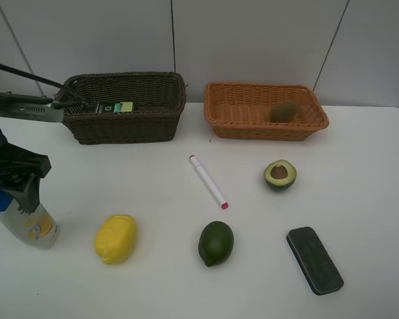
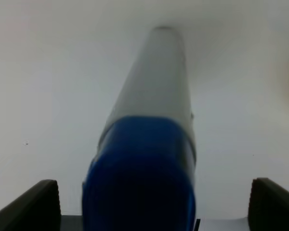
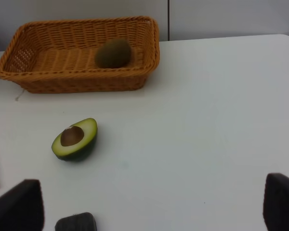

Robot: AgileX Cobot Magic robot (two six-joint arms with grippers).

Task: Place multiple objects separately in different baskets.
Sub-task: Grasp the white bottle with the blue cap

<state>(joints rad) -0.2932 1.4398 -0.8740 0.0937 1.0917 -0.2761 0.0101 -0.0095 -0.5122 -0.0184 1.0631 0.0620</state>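
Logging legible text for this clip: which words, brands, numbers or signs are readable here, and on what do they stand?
No text can be read in any view.
On the blue-capped white bottle: orange and yellow label print, too blurred to read.
On the dark green bottle in the dark brown basket: a green and yellow label, too small to read.
On the marker and the eraser block: no marking visible.

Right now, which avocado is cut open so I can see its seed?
The halved avocado, in front of the orange-tan basket, shows its brown pit. The whole green avocado, next to the yellow lemon, is uncut.
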